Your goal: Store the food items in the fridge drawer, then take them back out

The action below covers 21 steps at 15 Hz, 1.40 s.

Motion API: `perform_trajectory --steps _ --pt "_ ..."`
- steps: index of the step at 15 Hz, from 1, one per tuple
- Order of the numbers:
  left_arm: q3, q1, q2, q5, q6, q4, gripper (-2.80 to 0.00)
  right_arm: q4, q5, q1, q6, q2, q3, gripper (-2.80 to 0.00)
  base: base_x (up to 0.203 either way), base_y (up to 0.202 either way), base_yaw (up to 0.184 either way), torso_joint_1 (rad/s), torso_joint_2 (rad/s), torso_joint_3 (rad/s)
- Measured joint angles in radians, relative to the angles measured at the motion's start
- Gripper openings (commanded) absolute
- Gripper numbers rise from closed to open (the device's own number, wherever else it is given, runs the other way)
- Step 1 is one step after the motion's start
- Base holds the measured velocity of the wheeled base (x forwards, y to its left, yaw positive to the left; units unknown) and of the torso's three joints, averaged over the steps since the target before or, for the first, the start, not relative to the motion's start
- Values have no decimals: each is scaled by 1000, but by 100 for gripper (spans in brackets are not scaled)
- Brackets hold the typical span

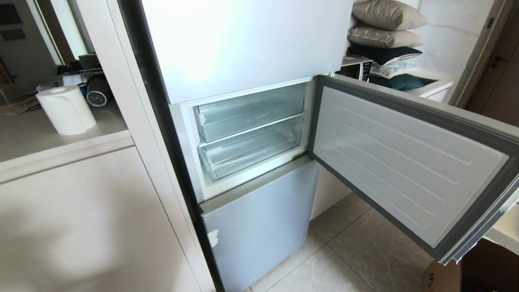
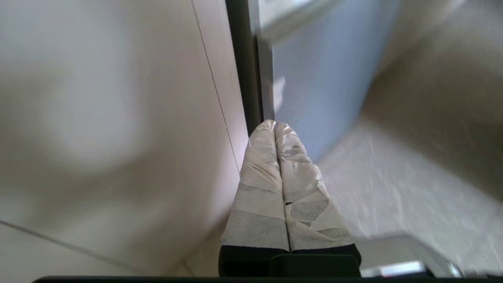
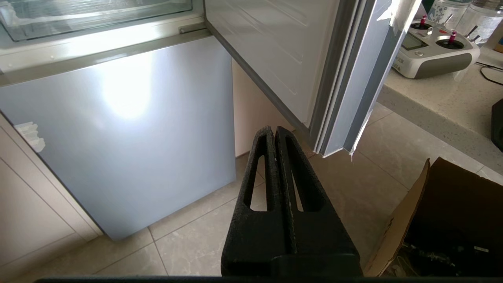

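Fridge middle door swung wide open, showing two clear drawers stacked inside. Fridge drawer with ribbed floor in the lower slot, pushed in, under the upper clear drawer. No fruit visible anywhere. Both grippers below the compartment, outside the head view, well apart from the drawer. Left gripper, tape-wrapped fingers pressed together, holding nothing, near the left edge of the bottom door. Right gripper, black fingers closed, empty, above the tiled floor under the open door's corner.
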Motion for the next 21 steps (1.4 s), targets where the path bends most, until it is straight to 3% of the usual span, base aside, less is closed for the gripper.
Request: perform_trajectory --steps 3,8,21 --pt "24 12 -78 38 -49 -70 -280 0 0 1 0 0 0 -280 0 0 0 0 0 0" --pt "29 15 -107 41 -58 -78 -280 0 0 0 0 0 0 -280 0 0 0 0 0 0" --pt "29 15 -110 41 -76 -78 -280 0 0 0 0 0 0 -280 2 -8 171 1 3 2"
